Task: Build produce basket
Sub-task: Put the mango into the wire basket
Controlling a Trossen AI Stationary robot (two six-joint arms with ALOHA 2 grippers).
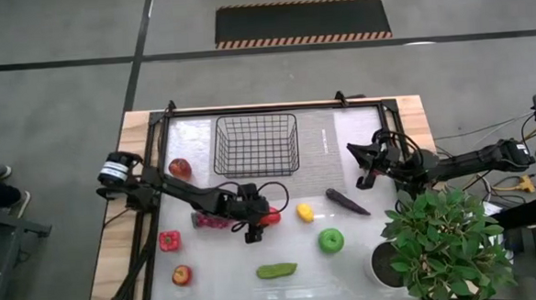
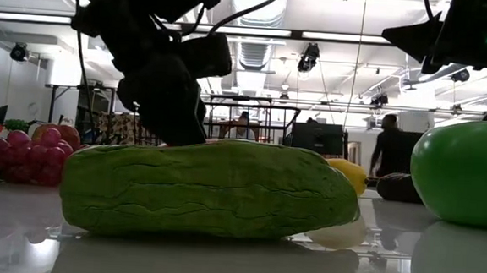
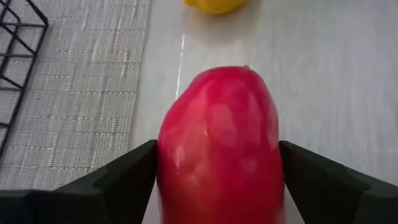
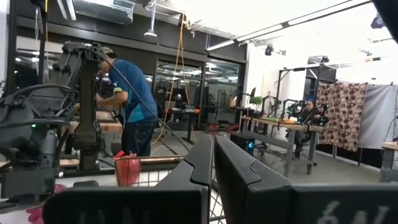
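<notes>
The black wire basket (image 1: 255, 144) stands at the table's far middle. In front of it my left gripper (image 1: 258, 220) stands open, slanting down over a smooth red pepper (image 3: 219, 146) that lies on the table, one finger on each side of it. The cucumber (image 2: 211, 189) hides its fingertips in the low view. Around it lie pinkish-red grapes (image 1: 209, 221), a lemon (image 1: 304, 212), a green apple (image 1: 331, 241), an eggplant (image 1: 346, 201) and a cucumber (image 1: 276, 271). My right gripper (image 1: 365, 168) waits shut at the right, above the table. My left gripper's fingers (image 3: 121, 180) stand close against the two long sides of the red pepper (image 3: 171, 168), coming slanting down from the table's left. Whether they touch it I cannot tell. The pepper lies on the table, reaching far back between the fingers.
A red apple (image 1: 180, 168), another red pepper (image 1: 169, 240) and a small apple (image 1: 181, 275) lie at the left. A leafy potted plant (image 1: 447, 242) fills the near right corner. A grey woven mat (image 3: 81, 93) lies under the basket.
</notes>
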